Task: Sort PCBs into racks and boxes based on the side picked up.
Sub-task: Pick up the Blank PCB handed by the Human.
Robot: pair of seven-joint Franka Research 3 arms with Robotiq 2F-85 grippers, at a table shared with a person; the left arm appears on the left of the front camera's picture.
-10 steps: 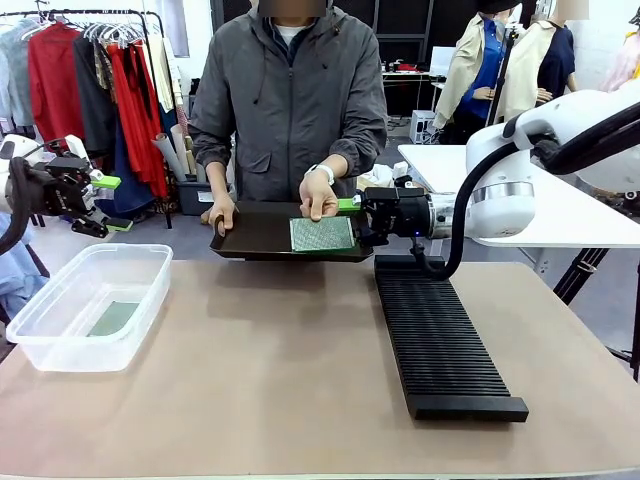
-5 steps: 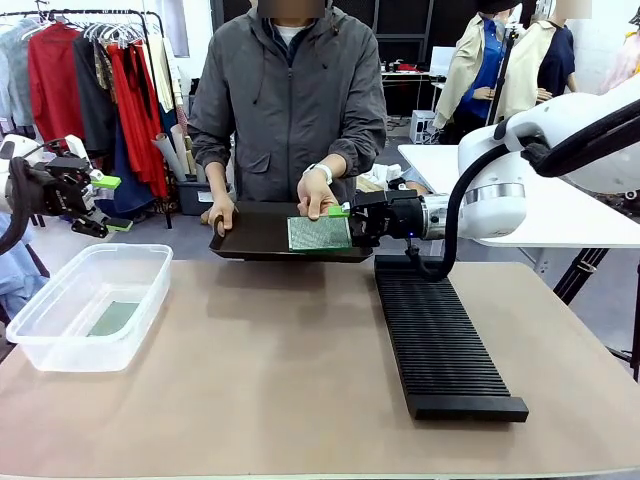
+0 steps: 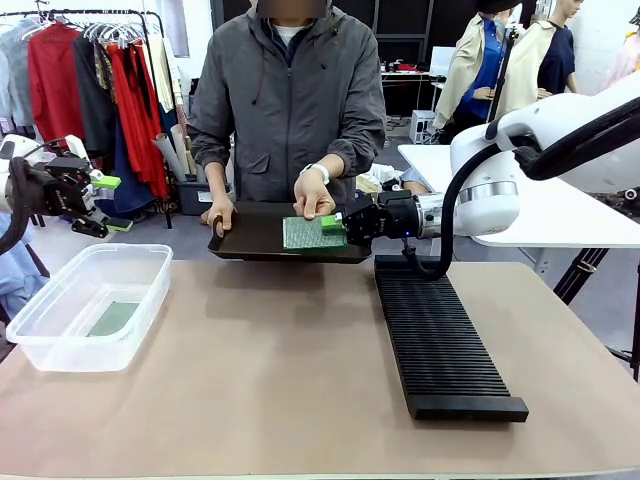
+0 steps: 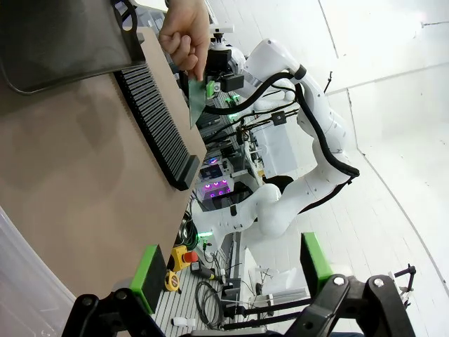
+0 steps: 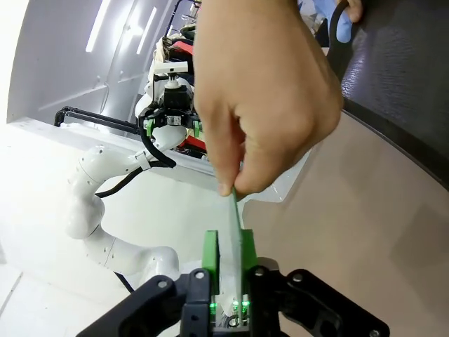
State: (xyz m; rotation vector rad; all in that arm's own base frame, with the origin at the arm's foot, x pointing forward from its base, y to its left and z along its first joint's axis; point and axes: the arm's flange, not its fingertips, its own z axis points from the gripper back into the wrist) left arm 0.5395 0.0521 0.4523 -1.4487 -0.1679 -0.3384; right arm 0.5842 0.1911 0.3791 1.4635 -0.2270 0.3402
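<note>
A person holds up a PCB point(image 3: 312, 233), its paler speckled face toward the front camera, in front of the flat black tray point(image 3: 250, 232). My right gripper point(image 3: 334, 224) has come in from the right. In the right wrist view its green pads point(image 5: 210, 254) press both faces of the board's edge point(image 5: 231, 219), while the person's hand point(image 5: 259, 105) still pinches the board from above. Off the table at far left my left gripper point(image 3: 110, 203) hangs open; its pads point(image 4: 149, 276) stand wide apart with nothing between. A second PCB point(image 3: 112, 318) lies in the clear box point(image 3: 60, 345).
The long black slotted rack point(image 3: 440, 340) runs down the table's right side, just below my right arm. The person's other hand point(image 3: 220, 212) grips the tray's left end. Bare brown tabletop point(image 3: 270, 370) lies between box and rack.
My right gripper has slid left from beside the tray and come onto the board's right edge. The person's hand and the board shifted slightly left. The left arm has not moved.
</note>
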